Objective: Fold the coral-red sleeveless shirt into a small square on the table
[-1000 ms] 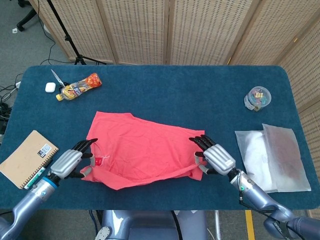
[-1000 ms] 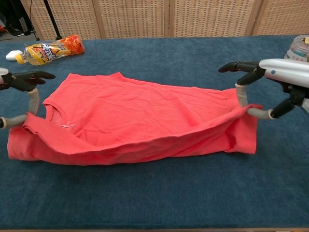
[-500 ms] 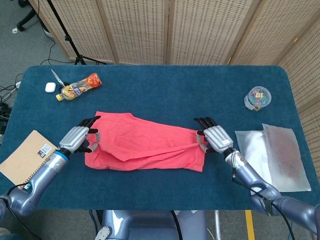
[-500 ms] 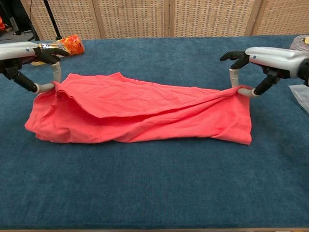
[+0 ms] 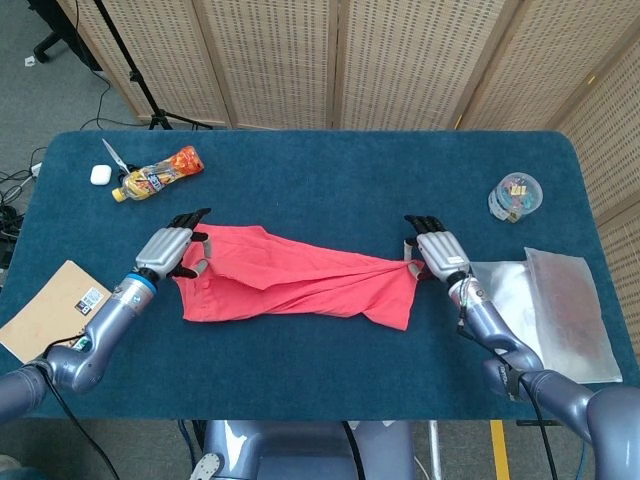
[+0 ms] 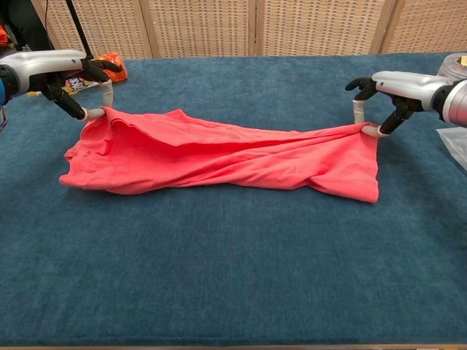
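My left hand (image 6: 69, 76) pinching one end of coral-red sleeveless cotton shirt (image 6: 226, 157), right hand (image 6: 390, 91) pinching other end, fabric bunched on blue table (image 6: 241, 277).

Head cam overhead, chest cam low-frontal

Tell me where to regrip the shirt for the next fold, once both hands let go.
Probably the two short ends. The coral-red shirt now lies as a long band across the table, and the left hand and right hand pinch its far corners. Coming in from the side, take one end's corners and carry it over the other.
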